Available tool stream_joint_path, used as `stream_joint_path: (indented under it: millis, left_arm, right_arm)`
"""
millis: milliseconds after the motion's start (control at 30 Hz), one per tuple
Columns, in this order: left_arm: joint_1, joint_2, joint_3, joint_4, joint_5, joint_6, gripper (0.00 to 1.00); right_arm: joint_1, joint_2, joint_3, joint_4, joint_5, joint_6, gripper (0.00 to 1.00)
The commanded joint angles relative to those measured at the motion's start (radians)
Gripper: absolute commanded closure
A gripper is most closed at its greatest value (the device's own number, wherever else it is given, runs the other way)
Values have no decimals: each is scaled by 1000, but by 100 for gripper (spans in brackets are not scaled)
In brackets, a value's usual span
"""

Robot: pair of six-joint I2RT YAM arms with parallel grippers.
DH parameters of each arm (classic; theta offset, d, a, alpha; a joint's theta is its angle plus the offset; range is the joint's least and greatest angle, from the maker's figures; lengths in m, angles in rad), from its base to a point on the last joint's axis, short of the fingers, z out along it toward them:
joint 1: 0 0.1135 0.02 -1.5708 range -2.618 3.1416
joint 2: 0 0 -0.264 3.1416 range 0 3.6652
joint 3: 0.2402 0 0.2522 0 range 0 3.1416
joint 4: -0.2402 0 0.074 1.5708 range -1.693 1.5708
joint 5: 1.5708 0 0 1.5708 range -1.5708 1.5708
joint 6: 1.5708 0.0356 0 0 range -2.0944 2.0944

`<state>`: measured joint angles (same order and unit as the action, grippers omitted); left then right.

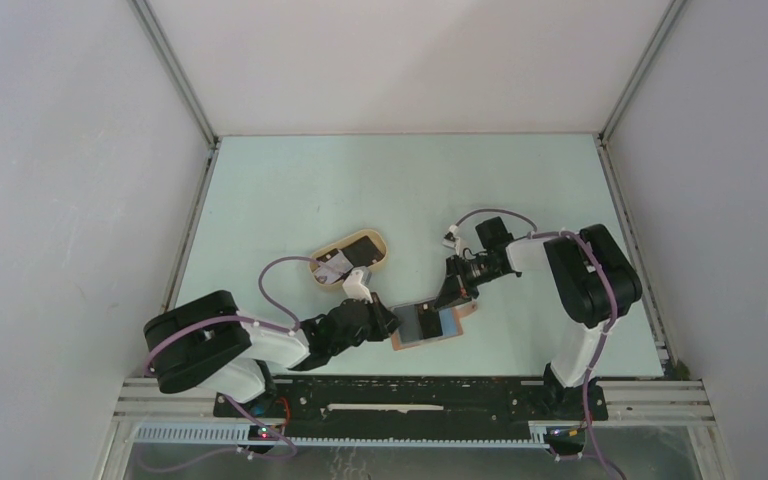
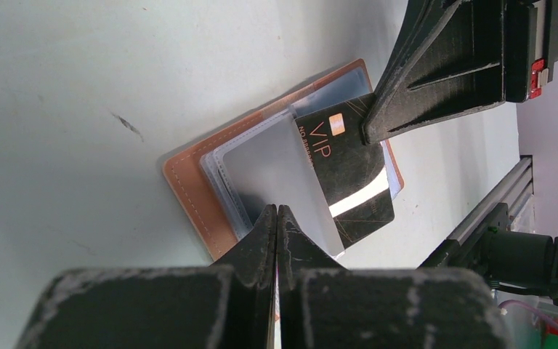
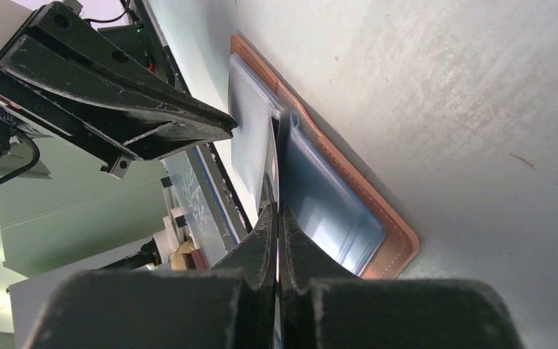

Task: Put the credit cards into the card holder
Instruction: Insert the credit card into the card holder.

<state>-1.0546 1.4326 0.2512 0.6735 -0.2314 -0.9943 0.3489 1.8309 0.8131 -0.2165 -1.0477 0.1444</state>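
Observation:
The card holder lies open on the table, reddish-brown outside with light blue pockets. My left gripper is shut on a pale frosted inner leaf of it, held slightly lifted. A black credit card marked VIP, with a pale stripe, lies partly under that leaf. My right gripper is shut on the card's far edge. In the right wrist view the card shows edge-on. More credit cards lie in the tan oval tray.
The tan oval tray sits just behind the left gripper. The rail at the table's near edge runs close beside the card holder. The left gripper's fingers reach in from the upper left of the right wrist view, near the right gripper.

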Motion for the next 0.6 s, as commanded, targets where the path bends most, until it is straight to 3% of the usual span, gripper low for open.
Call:
stream_joint_path:
  millis: [0,567]
  left_arm:
    - [-2,7,36,-31,0,17,100]
    - [-2,22,39,7,35,29,99]
  right_arm:
    - [13,19,20,8,19,21,100]
    - [45,67,50,55,-6,77,100]
